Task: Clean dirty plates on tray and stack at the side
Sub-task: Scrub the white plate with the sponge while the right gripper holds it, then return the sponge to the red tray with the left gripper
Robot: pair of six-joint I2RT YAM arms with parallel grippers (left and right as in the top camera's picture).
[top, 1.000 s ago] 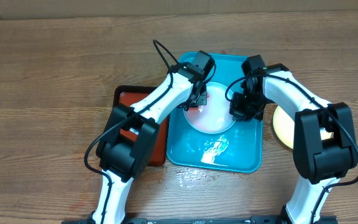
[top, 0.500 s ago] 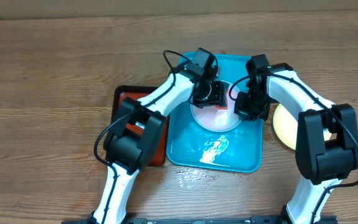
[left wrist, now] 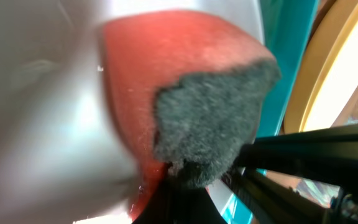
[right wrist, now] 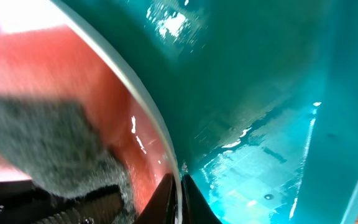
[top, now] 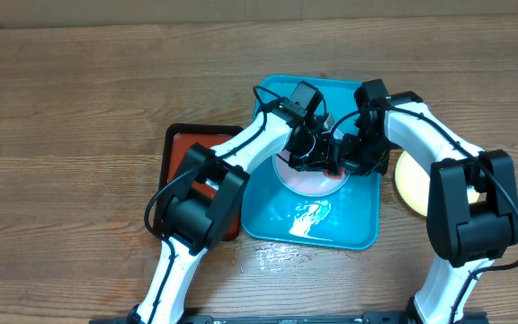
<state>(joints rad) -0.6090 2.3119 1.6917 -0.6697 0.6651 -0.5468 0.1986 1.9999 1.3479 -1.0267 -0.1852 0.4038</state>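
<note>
A whitish plate [top: 308, 183] lies tilted in the teal tray [top: 349, 225]. My left gripper [top: 317, 155] is shut on a red sponge with a grey scouring pad [left wrist: 210, 137] and presses it on the plate's face [left wrist: 42, 93]. My right gripper [top: 360, 160] is shut on the plate's right rim, with its fingertips [right wrist: 180, 186] pinching the thin edge [right wrist: 135, 93] above the wet tray floor [right wrist: 260, 93]. The sponge [right wrist: 42, 137] also shows in the right wrist view. A yellow-green-rimmed plate [top: 409, 184] lies on the table right of the tray and shows in the left wrist view [left wrist: 347, 68].
A smaller black-rimmed red tray [top: 183, 148] sits against the teal tray's left side. Water pools on the tray floor [top: 308, 216], and some is spilled on the wooden table at its front edge [top: 277, 256].
My left gripper has swept the sponge rightward across the plate, ending close to my right gripper. The right gripper has kept its hold on the rim, barely moving.
</note>
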